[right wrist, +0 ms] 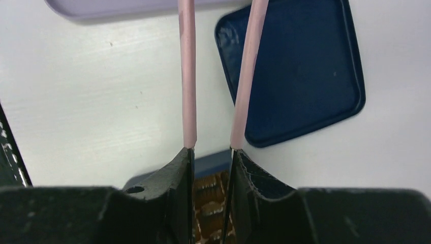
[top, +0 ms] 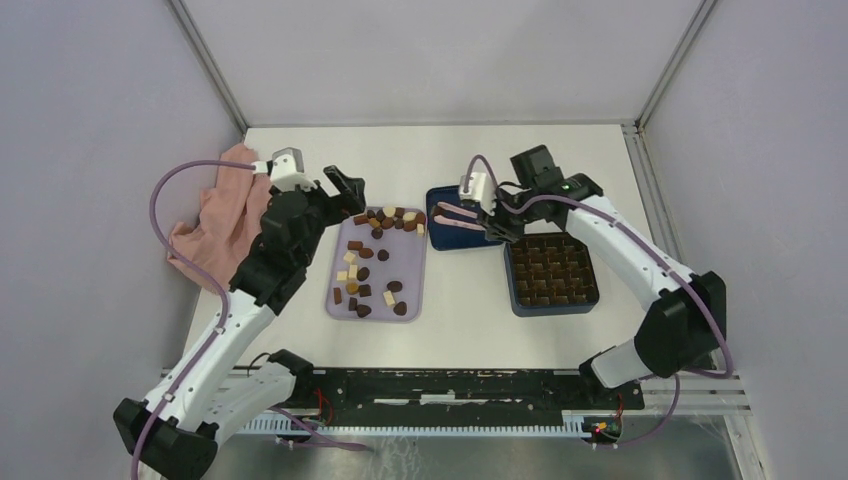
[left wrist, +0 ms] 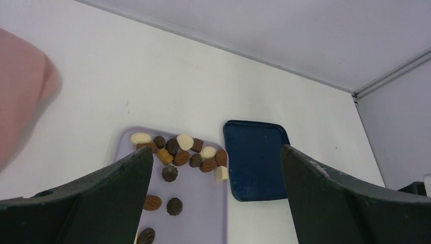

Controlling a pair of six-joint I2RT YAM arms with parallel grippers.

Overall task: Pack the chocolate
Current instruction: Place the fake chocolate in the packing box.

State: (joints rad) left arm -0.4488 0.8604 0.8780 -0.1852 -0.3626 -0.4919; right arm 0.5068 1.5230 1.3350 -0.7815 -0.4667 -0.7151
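The chocolate (top: 383,255) lies loose on the lilac tray (top: 405,265), left of centre in the top view, none visibly packed yet. The right gripper (right wrist: 212,151) is narrowed onto the pink tongs (right wrist: 187,76), whose two arms reach out over the dark blue lid (top: 448,238) towards the tray, probably so the small pieces can be pinched cleanly. Near it, right of centre, the box (top: 513,290) sits open with its grid ready. The left gripper (left wrist: 216,151) hangs over the tray's far end with jaws wide, holding nothing, seemingly poised to steady the tray.
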